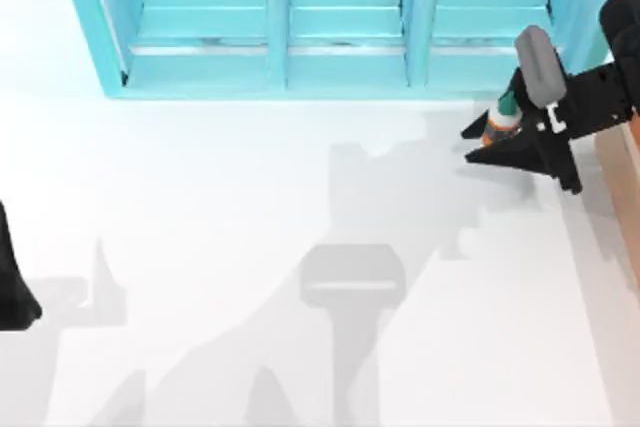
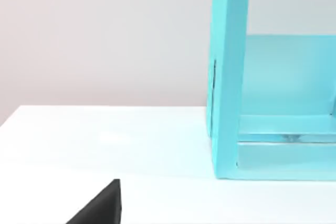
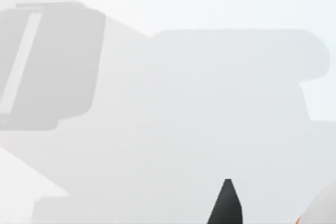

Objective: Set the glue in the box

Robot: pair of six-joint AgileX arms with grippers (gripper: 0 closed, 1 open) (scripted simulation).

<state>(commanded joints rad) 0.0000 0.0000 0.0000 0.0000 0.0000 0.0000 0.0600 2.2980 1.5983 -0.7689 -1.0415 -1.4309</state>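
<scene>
Top view: the small white glue bottle with orange label and green cap (image 1: 503, 119) is held clamped by the right gripper (image 1: 490, 135) just before the turquoise shelf unit (image 1: 300, 27), near the tan wooden box (image 1: 622, 162). Carrying is judged underway; next comes lowering into that box. The left gripper (image 1: 15, 287) is parked well apart, its state unclear.

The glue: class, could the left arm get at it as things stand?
Probably not. The glue sits in the right end effector, by the table's right side near the box; the left arm is parked at the far left edge.
</scene>
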